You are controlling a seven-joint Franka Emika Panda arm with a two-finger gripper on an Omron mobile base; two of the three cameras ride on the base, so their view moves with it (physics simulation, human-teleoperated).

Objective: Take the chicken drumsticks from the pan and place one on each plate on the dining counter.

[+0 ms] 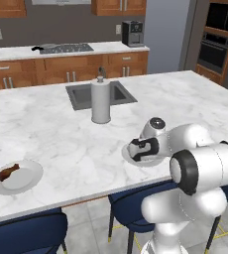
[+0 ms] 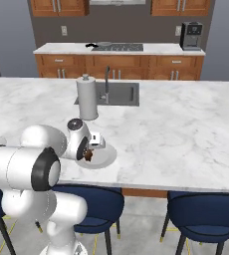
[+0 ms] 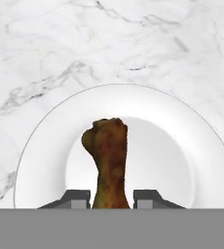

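Nearest the base, dark blue upholstered stools (image 2: 94, 201) stand tucked under the front edge of the large white grey-veined marble dining counter (image 1: 195, 106); at least two show in each base view. Above the near edge, the two-finger gripper (image 3: 111, 198) hangs over a round flat pale plate (image 3: 182, 131), its dark fingertips (image 3: 150, 197) set close on either side of a golden-brown club-shaped chicken drumstick (image 3: 108, 158), pinching its thicker part while the knobby end points out toward the plate's rim. In the hand view the drumstick lies over the plate; whether it touches the surface cannot be told. In the left base view the wrist hides most of this plate (image 1: 131, 158) and the drumstick with it; the right base view shows the plate rim (image 2: 106, 155) and a dark bit of the drumstick (image 2: 88, 156) below the hand. Drumsticks counted: two. The second dark-brown drumstick (image 1: 8, 172) lies on a second pale plate (image 1: 27, 179) well to the left, near the counter edge. Plates counted: two. Further back, an upright white paper-towel roll (image 1: 100, 101) stands just in front of the dark inset sink (image 1: 81, 96) with its faucet (image 2: 107, 79). Farthest, on the rear marble counter, a grey frying pan with black handle (image 1: 44, 47) sits at the black cooktop (image 1: 69, 48), with a black coffee machine (image 1: 133, 33) to the right.
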